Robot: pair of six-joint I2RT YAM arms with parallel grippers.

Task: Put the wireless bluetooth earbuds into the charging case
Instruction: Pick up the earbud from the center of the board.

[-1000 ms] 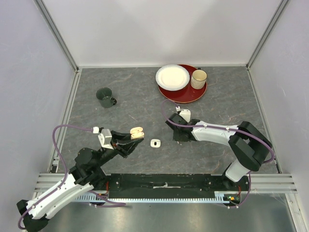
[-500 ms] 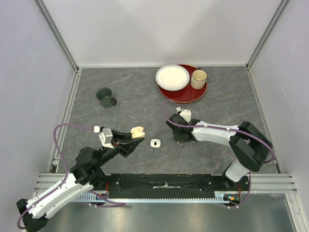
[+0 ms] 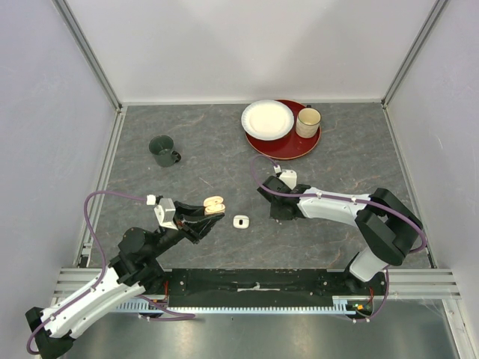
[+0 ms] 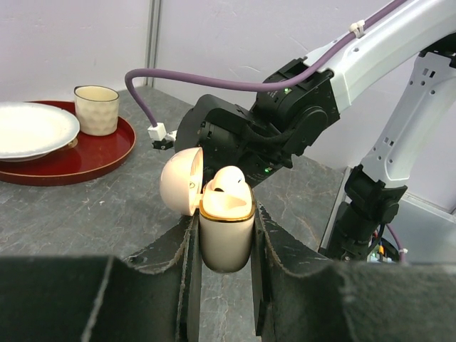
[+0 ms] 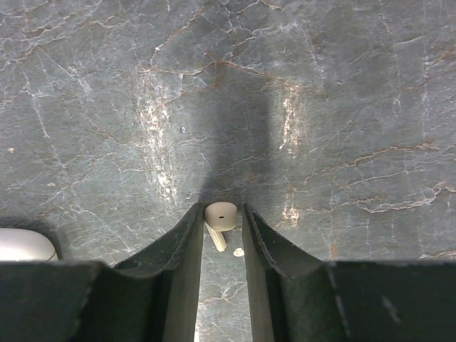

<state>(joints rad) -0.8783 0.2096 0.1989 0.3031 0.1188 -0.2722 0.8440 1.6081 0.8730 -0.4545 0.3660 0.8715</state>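
Left gripper (image 4: 224,226): we see its fingers clamped on the charging case (image 4: 226,246), upright, lid swung open
In the case: one earbud (image 4: 229,178) seated, bud showing above the gold rim
Right gripper (image 5: 222,217): fingers closing around a second earbud (image 5: 220,214), low on the table (image 5: 320,107)
Between the arms: we find a small white item (image 3: 240,221) lying on the table

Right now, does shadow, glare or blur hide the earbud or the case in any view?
Right wrist: earbud sharp, a dark shadow band on the table beyond it, pale glare streaks either side. Left wrist: case sharp and evenly lit. Top: even light, no glare, the case just very small.
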